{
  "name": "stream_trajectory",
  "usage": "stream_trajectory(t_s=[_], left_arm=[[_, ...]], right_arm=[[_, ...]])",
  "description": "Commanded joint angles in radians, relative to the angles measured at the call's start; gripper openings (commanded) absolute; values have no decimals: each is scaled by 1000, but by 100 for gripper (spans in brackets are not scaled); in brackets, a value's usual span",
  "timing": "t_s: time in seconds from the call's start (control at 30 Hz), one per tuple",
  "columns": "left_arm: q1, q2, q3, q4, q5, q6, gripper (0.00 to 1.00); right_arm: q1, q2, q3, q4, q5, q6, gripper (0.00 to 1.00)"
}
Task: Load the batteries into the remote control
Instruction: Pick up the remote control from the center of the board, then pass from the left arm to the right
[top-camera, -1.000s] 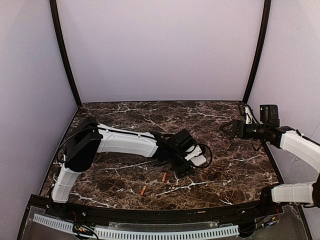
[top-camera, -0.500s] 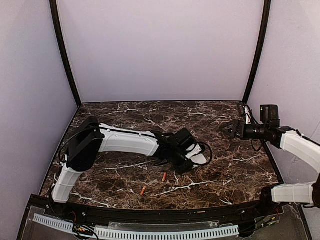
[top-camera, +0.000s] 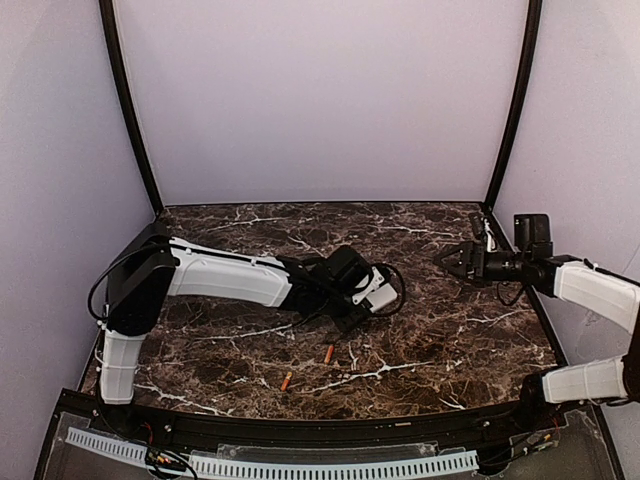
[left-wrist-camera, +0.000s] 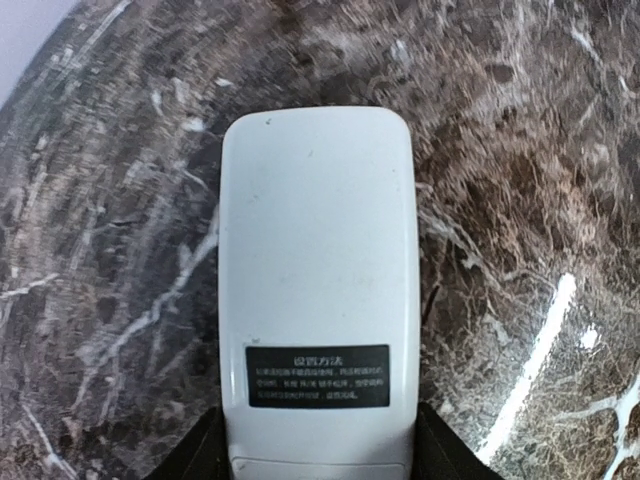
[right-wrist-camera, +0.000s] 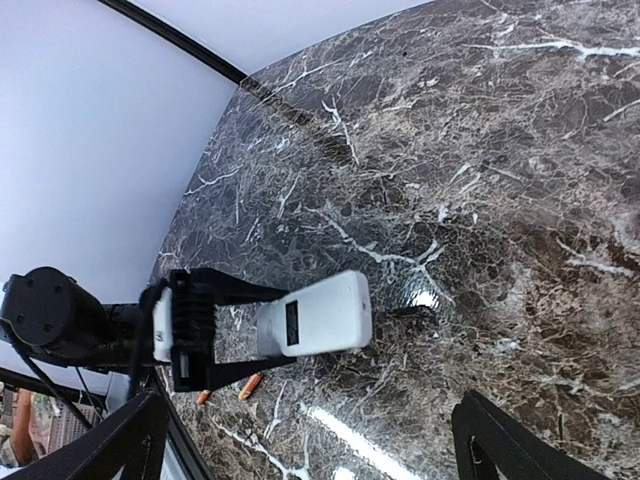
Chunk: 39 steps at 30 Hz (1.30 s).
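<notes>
The white remote control (top-camera: 381, 291) lies back up, a black label (left-wrist-camera: 318, 375) near its held end. My left gripper (top-camera: 366, 300) is shut on it, one black finger (left-wrist-camera: 195, 462) pressed against each long side. From the right wrist view the remote control (right-wrist-camera: 320, 312) sticks out past the left gripper's fingers (right-wrist-camera: 230, 288), just above the marble. Two orange-red batteries (top-camera: 328, 353) (top-camera: 286, 381) lie loose on the table in front of the left gripper; they also show as the batteries (right-wrist-camera: 250, 386) (right-wrist-camera: 203, 397). My right gripper (top-camera: 450, 258) hovers open at the right, holding nothing.
The dark marble tabletop (top-camera: 450, 330) is walled by pale panels at the back and both sides, with black corner posts (top-camera: 128, 110). A black frame and a white slotted strip (top-camera: 270, 465) run along the near edge.
The left gripper closed on the remote and moved it back and to the left, away from the batteries. The right arm shifted slightly left; its jaws stayed wide.
</notes>
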Motion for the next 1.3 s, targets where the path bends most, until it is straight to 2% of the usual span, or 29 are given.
stream_trajectory(t_s=[0.0, 0.37, 0.53, 0.7, 0.9, 1.13, 1.27], left_arm=[[4, -160, -79, 159, -93, -13, 49], [1, -301, -193, 301, -120, -25, 46], [-4, -319, -211, 308, -130, -25, 45], [-8, -336, -236, 331, -144, -33, 44], [-14, -366, -264, 358, -161, -20, 44], [-15, -402, -306, 398, -177, -22, 44], [-16, -420, -329, 416, -183, -24, 44]], right_arm=[[40, 27, -31, 126, -52, 102, 99], [224, 160, 56, 231, 3, 204, 99], [278, 240, 87, 349, 21, 295, 96], [332, 302, 133, 394, 62, 329, 94], [369, 378, 182, 435, 82, 369, 82], [386, 407, 210, 482, 91, 409, 62], [394, 426, 224, 497, 88, 420, 55]])
